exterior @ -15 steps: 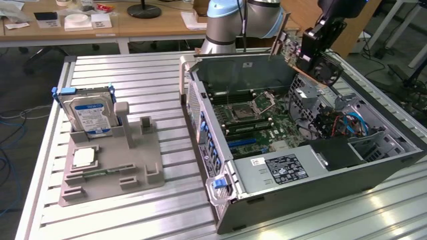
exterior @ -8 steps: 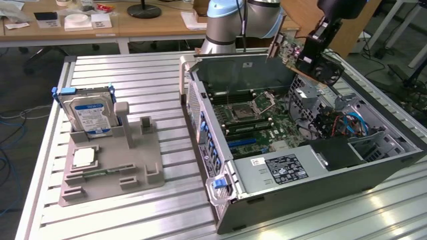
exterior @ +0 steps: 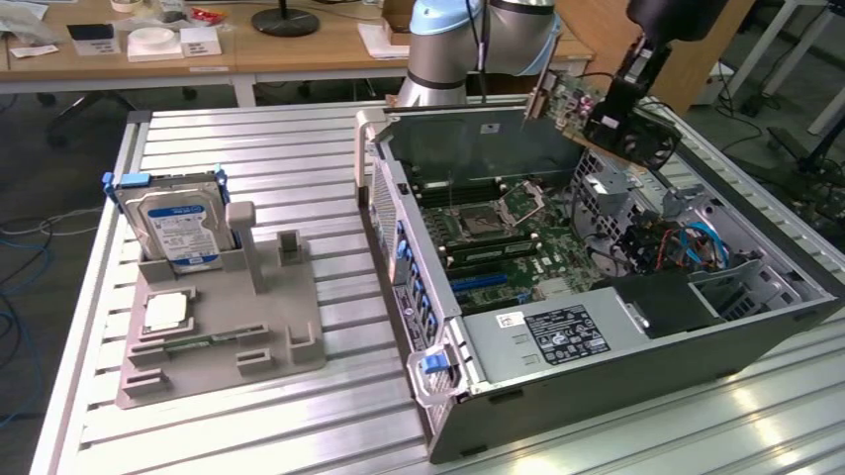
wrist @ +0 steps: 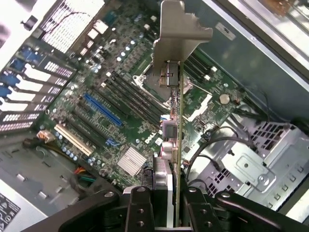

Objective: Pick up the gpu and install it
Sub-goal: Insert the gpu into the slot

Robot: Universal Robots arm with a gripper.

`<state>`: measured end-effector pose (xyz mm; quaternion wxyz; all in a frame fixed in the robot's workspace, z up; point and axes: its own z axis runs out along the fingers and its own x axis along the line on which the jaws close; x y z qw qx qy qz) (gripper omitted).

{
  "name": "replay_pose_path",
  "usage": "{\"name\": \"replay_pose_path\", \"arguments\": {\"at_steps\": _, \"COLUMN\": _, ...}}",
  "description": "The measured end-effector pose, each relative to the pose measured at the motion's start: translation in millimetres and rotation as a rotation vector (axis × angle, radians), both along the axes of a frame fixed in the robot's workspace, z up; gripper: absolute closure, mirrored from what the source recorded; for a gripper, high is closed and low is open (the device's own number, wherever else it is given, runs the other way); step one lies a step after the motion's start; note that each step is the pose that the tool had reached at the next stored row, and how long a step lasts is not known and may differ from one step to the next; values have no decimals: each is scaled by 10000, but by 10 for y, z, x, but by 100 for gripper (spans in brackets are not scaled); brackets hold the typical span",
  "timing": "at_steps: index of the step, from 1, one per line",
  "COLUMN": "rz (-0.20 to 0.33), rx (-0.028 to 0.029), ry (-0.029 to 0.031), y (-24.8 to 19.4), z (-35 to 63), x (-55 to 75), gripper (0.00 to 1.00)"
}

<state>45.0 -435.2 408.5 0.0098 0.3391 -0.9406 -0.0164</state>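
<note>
The pincer [exterior: 631, 87] was clenched on the gpu [exterior: 618, 121], which hung tilted above the far corner of the open computer case [exterior: 620, 391], on the exterior view's right, clear of the motherboard [exterior: 496, 242]. The carrying step looked to be in hand, as the card sat in no slot. Seating it would seemingly call for its edge lined up over an expansion slot [wrist: 102, 109]. The case stood on a slatted metal bench [exterior: 264, 139], with a hard drive [exterior: 178, 223] upright in a grey holder [exterior: 232, 327] on the exterior view's left. Wooden desks [exterior: 304, 49] lay beyond.
</note>
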Motion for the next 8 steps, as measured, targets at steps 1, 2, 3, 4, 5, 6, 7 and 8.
{"name": "replay_pose_path", "arguments": {"at_steps": 1, "rz": 179, "rx": 1, "ry": 0, "y": 0, "z": -6, "x": 0, "gripper": 72}}
{"name": "replay_pose_path", "arguments": {"at_steps": 2, "rz": 360, "rx": 1, "ry": 0, "y": 0, "z": -10, "x": 0, "gripper": 72}}
{"name": "replay_pose_path", "arguments": {"at_steps": 3, "rz": 539, "rx": 0, "ry": 0, "y": 0, "z": -15, "x": 0, "gripper": 72}}
{"name": "replay_pose_path", "arguments": {"at_steps": 4, "rz": 719, "rx": 0, "ry": 1, "y": 0, "z": -21, "x": 0, "gripper": 72}}
{"name": "replay_pose_path", "arguments": {"at_steps": 5, "rz": 899, "rx": 0, "ry": 0, "y": 0, "z": -26, "x": 0, "gripper": 72}}
{"name": "replay_pose_path", "arguments": {"at_steps": 6, "rz": 1095, "rx": 1, "ry": 0, "y": 0, "z": -33, "x": 0, "gripper": 72}}
{"name": "replay_pose_path", "arguments": {"at_steps": 7, "rz": 1275, "rx": 0, "ry": 0, "y": 0, "z": -37, "x": 0, "gripper": 72}}
{"name": "replay_pose_path", "arguments": {"at_steps": 8, "rz": 1454, "rx": 0, "ry": 0, "y": 0, "z": -41, "x": 0, "gripper": 72}}
